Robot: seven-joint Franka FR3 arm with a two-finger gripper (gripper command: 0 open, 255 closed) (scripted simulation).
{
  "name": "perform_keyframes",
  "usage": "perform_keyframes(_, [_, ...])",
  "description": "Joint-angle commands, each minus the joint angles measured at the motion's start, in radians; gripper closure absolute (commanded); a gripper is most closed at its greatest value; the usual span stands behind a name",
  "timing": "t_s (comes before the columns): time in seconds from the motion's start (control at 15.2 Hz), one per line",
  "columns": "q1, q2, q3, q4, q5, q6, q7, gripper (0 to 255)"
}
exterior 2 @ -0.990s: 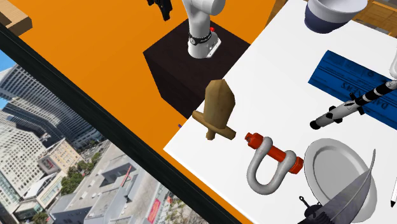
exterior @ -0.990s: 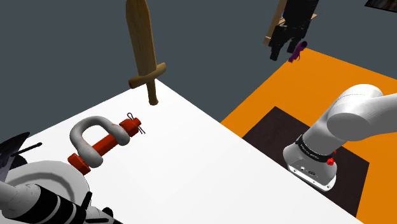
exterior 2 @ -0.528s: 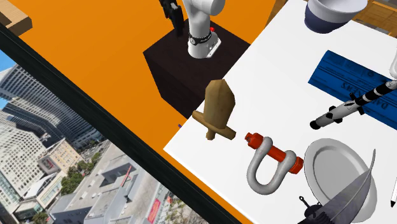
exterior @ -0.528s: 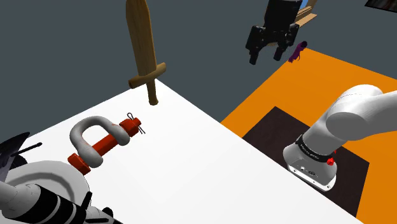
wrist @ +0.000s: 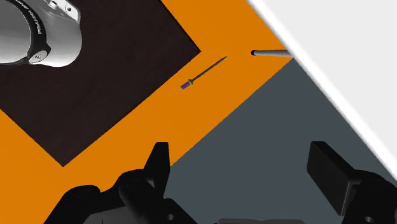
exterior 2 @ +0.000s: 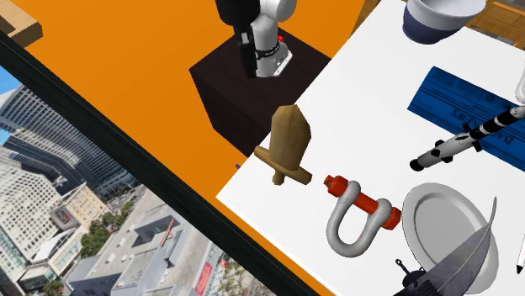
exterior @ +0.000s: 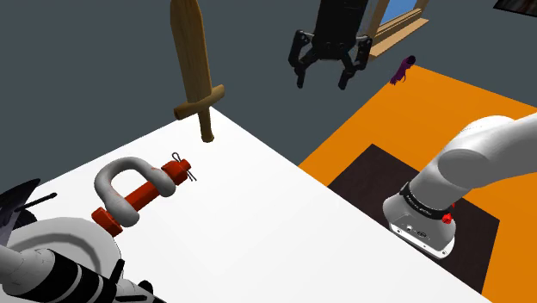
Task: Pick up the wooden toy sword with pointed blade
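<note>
Our gripper (exterior: 325,79) hangs with fingers apart, empty, well apart from the wooden toy sword (exterior: 194,73) at the table's (exterior: 258,228) corner.

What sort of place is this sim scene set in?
Probably a room high up in a city building. The window looks down on towers. Inside there is an orange floor and a white table strewn with odd items, with the robot's stand beside it.
</note>
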Motion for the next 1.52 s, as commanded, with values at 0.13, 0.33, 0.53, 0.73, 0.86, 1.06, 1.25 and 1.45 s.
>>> perform_keyframes(0.13, [-0.053,0.107,0.113,0.108,0.012,0.049,0.212,0])
perform_keyframes(0.33, [-0.103,0.211,0.205,0.205,-0.015,0.087,0.372,0])
perform_keyframes(0.53, [-0.153,0.337,0.304,0.314,-0.08,0.122,0.546,0])
perform_keyframes(0.73, [-0.186,0.497,0.407,0.437,-0.201,0.146,0.744,0])
perform_keyframes(0.86, [-0.176,0.627,0.462,0.53,-0.318,0.148,0.89,0])
perform_keyframes(1.06, [-0.132,0.714,0.462,0.584,-0.4,0.153,0.984,0])
perform_keyframes(1.25, [-0.138,0.704,0.459,0.536,-0.39,0.195,0.977,0])
perform_keyframes(1.45, [-0.143,0.697,0.458,0.482,-0.384,0.245,0.971,0])
